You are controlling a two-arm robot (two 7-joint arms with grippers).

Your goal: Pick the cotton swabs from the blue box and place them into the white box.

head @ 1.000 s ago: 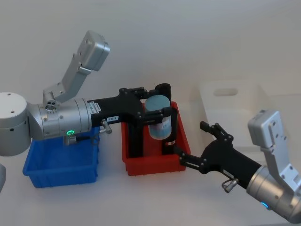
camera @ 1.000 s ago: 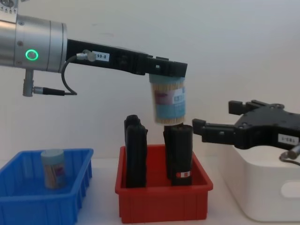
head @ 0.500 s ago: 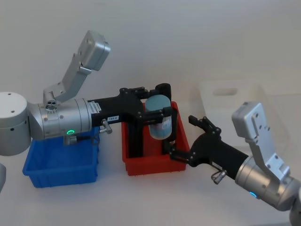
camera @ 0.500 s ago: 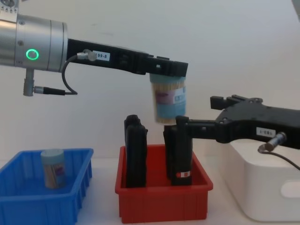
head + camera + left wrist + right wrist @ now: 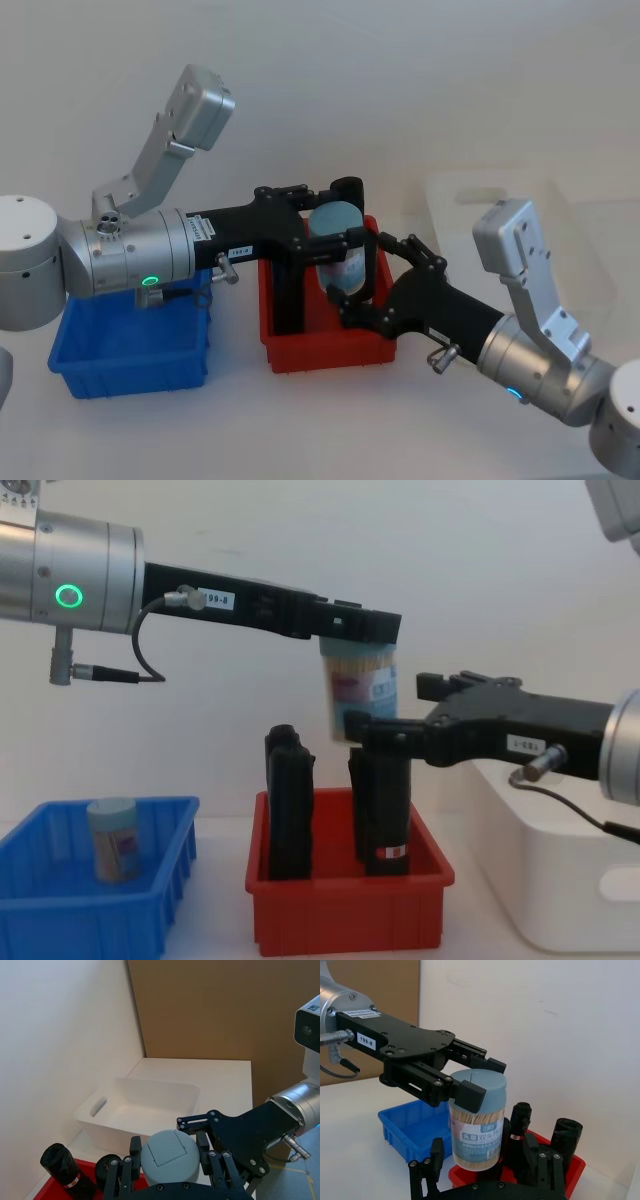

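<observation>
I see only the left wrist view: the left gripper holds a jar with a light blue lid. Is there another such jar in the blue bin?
Observer: Yes, one small clear cotton swab jar stands upright in the low blue plastic bin.
Operator: What is under the held jar?
Observer: The held jar hangs from the left gripper over the red plastic bin.
Operator: And the right gripper?
Observer: The right gripper is open, one finger on each side of the jar's body.
</observation>
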